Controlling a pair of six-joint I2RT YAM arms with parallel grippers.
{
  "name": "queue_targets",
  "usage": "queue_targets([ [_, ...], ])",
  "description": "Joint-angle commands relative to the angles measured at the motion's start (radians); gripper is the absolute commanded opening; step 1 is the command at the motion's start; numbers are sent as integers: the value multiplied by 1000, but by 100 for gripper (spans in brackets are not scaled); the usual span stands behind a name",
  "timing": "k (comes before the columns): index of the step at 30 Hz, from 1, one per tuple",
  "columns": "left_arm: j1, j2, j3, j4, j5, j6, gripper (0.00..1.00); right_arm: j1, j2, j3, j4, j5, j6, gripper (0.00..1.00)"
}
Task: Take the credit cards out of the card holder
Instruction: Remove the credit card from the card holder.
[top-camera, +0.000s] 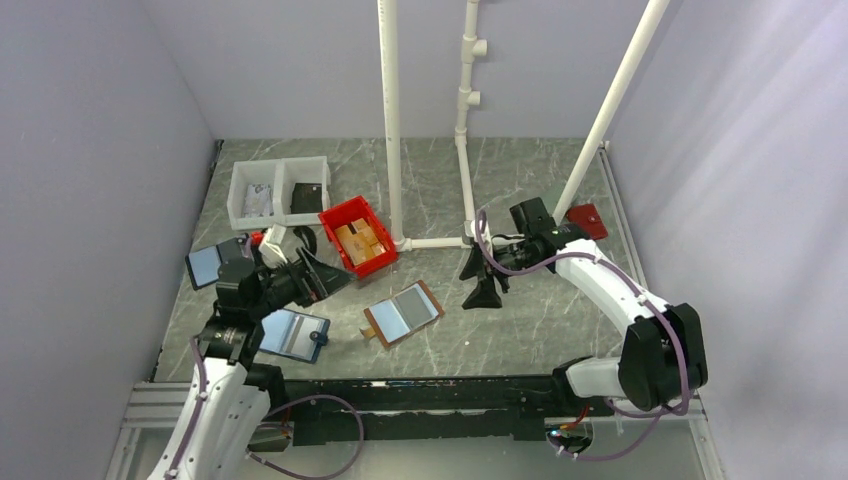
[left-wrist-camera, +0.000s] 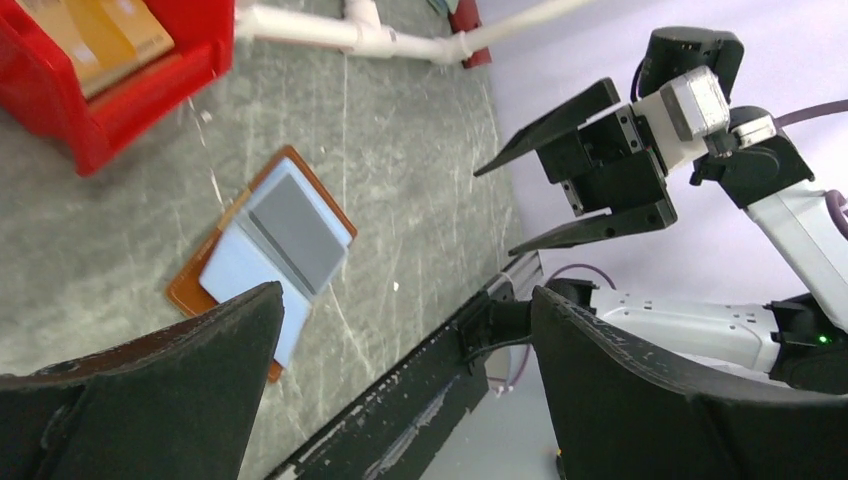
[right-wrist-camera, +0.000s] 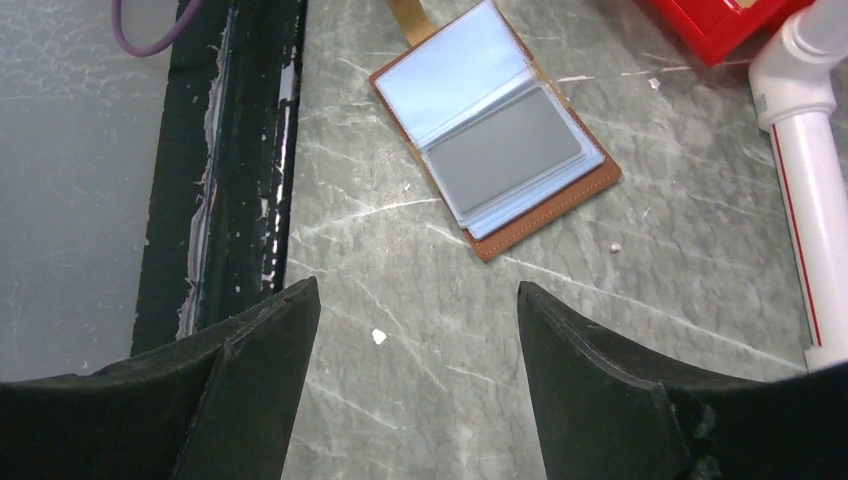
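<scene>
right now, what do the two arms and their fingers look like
Both the left arm and the right arm have white links with bulky black joints. Purple cables loop along each. The fingers are broad, black and wedge-shaped, with pale scuffs on their edges. A small green light glows on the right arm.

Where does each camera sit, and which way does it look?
Top external: high behind the robot, looking down; left arm, right arm, left pincer, right pincer show.
Left wrist: on left arm, looking across the table at the right pincer; own fingers low.
Right wrist: on right arm, looking down; own fingers low.
Shared: all show the open card holder.
</scene>
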Motion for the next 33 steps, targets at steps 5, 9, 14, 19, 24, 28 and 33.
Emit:
queue_targets([
  [5,-221,-14,-83,114,-182,-137,95,85,89,1,181,1,220,70],
  [9,-368,67,-85,199,-292,-142,82,118,153,16,262,19,398,60],
  [14,-552,240,-103,359,-435,-161,69,138,211,-4,378,28,604,52],
  [19,-670,463,-74,430,-551,-165,63,163,260,-44,526,82,837,44],
  [24,-702,630,-48,478,-577,-175,57,204,338,-20,549,166,967,38],
  [28,-718,697,-28,483,-602,-182,55,214,381,-18,580,204,1024,38],
  [33,-728,761,-16,490,-609,-190,46,214,430,-8,594,212,1060,36],
])
